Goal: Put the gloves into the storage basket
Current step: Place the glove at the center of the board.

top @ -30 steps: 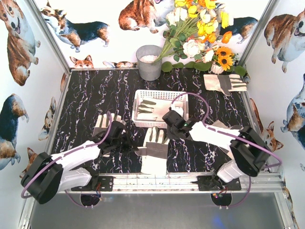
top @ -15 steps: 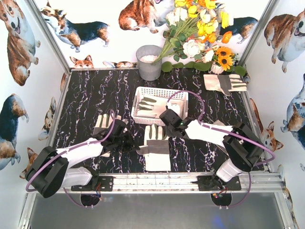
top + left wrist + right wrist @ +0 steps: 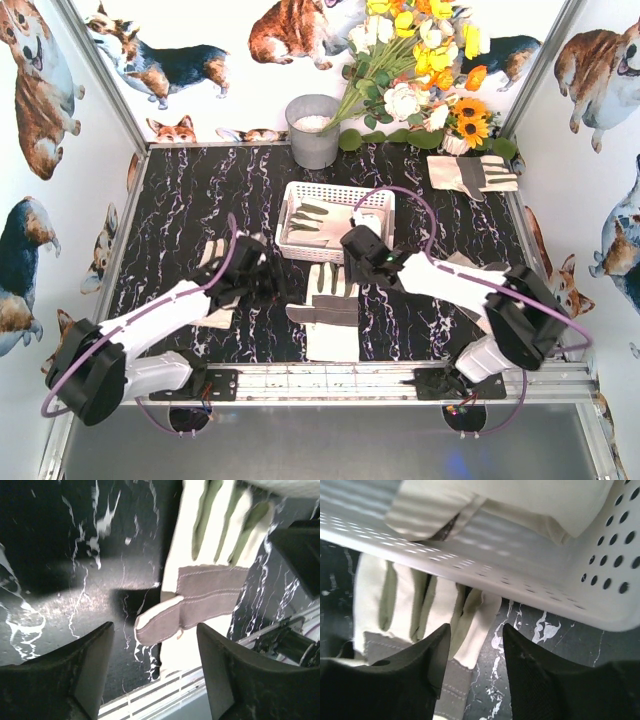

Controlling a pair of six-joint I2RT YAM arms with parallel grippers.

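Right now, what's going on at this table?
Two arms are putting gloves into the white basket, which holds one glove. Both grippers are open and empty. The right gripper hovers over the middle glove by the basket's near wall; the left gripper hangs beside it. Another glove lies back right.

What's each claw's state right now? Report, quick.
Left claw: open, empty, over the grey-patched work glove.
Right claw: open, empty, at the near wall of the white basket.
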